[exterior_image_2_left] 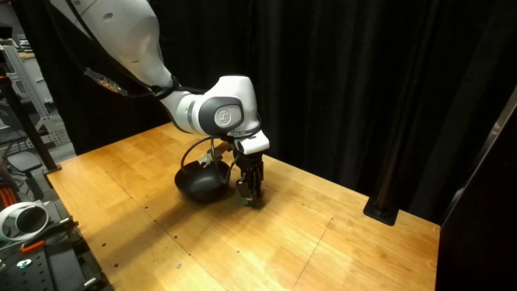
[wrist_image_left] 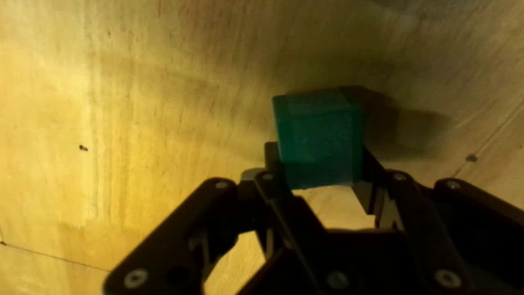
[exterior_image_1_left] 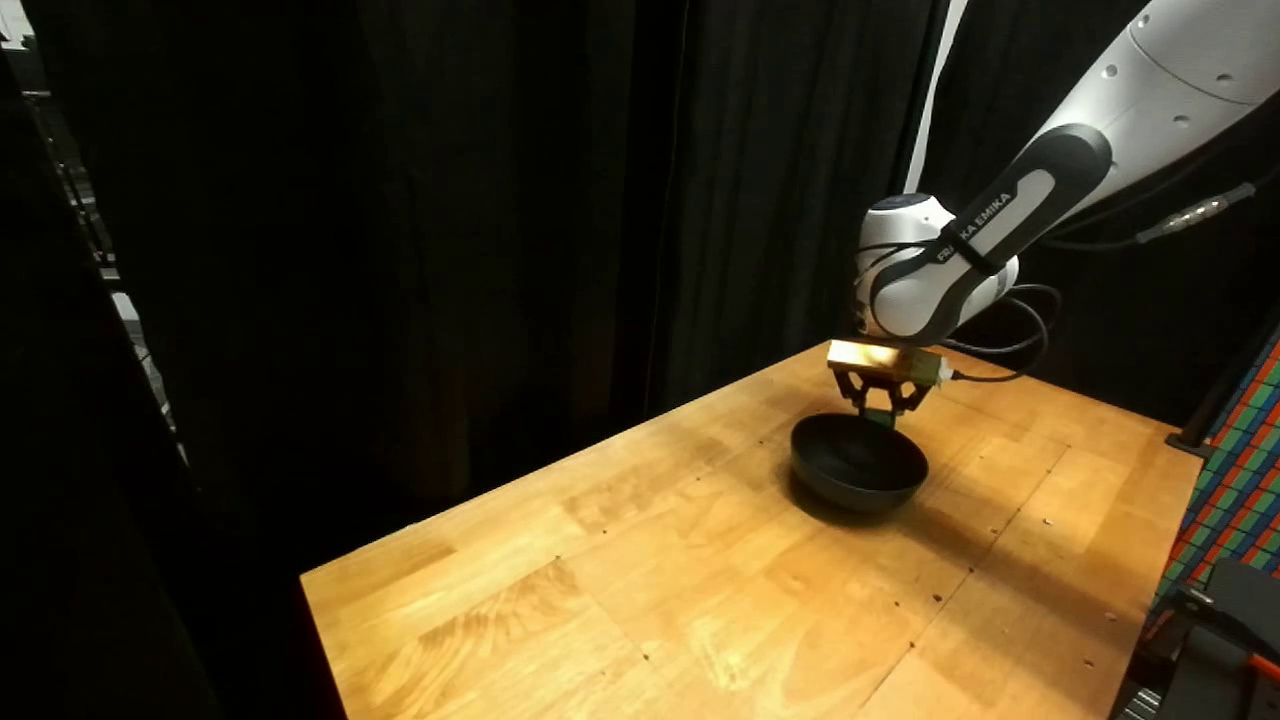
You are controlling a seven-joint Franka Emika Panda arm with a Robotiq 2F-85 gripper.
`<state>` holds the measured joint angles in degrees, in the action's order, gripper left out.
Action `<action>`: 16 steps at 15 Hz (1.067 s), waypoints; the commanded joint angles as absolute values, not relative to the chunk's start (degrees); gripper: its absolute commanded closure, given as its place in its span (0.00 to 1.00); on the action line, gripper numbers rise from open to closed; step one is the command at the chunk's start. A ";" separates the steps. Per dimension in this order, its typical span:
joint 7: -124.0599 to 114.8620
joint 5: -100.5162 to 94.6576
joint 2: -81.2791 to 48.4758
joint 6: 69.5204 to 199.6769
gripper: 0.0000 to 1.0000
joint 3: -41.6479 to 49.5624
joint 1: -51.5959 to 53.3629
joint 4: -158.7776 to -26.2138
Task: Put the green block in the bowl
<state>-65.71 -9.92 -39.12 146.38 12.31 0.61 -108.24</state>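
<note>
The green block (wrist_image_left: 321,139) sits between the two black fingers of my gripper (wrist_image_left: 321,166) in the wrist view, with a finger against each side. In an exterior view, the gripper (exterior_image_2_left: 251,193) points down close to the table, and a bit of the green block (exterior_image_2_left: 244,201) shows at its fingertips. The block (exterior_image_1_left: 880,416) is partly hidden behind the bowl's rim in an exterior view. I cannot tell whether it touches the table. The black bowl (exterior_image_1_left: 858,470) stands upright right beside the gripper; it also shows in an exterior view (exterior_image_2_left: 202,186), partly behind a cable.
The wooden table (exterior_image_1_left: 700,580) has small holes and seams. A cable loop (exterior_image_2_left: 216,161) from the wrist hangs over the bowl. A black post base (exterior_image_2_left: 381,211) stands near the table's edge. Black curtains (exterior_image_1_left: 500,250) hang behind. A small grey bit (exterior_image_2_left: 178,265) lies on the table.
</note>
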 commanded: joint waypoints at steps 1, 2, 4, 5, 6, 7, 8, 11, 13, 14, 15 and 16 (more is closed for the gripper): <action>-66.09 -9.63 -32.52 145.57 0.81 16.08 2.76 -110.41; -65.97 -9.32 -30.63 145.30 0.81 16.27 2.66 -110.86; -62.31 -5.76 -26.77 141.87 0.81 13.05 0.30 -111.68; -60.19 -3.48 -25.23 139.50 0.81 11.21 -0.79 -112.00; -57.10 -0.17 -24.08 136.74 0.81 9.04 -1.98 -112.30; -55.14 2.19 -23.35 134.36 0.81 7.94 -2.32 -112.56; -53.78 4.52 -22.86 132.64 0.81 6.94 -2.40 -113.30; -51.38 8.46 -21.65 129.24 0.29 5.49 -1.92 -115.25; -49.30 10.32 -20.12 126.32 0.17 4.85 -2.12 -116.45; -48.71 10.08 -18.41 123.94 0.08 5.21 -2.05 -117.17; -48.41 9.70 -17.20 121.42 0.01 5.62 -2.06 -117.36; -47.62 9.48 -14.41 119.98 0.00 6.26 -2.57 -118.58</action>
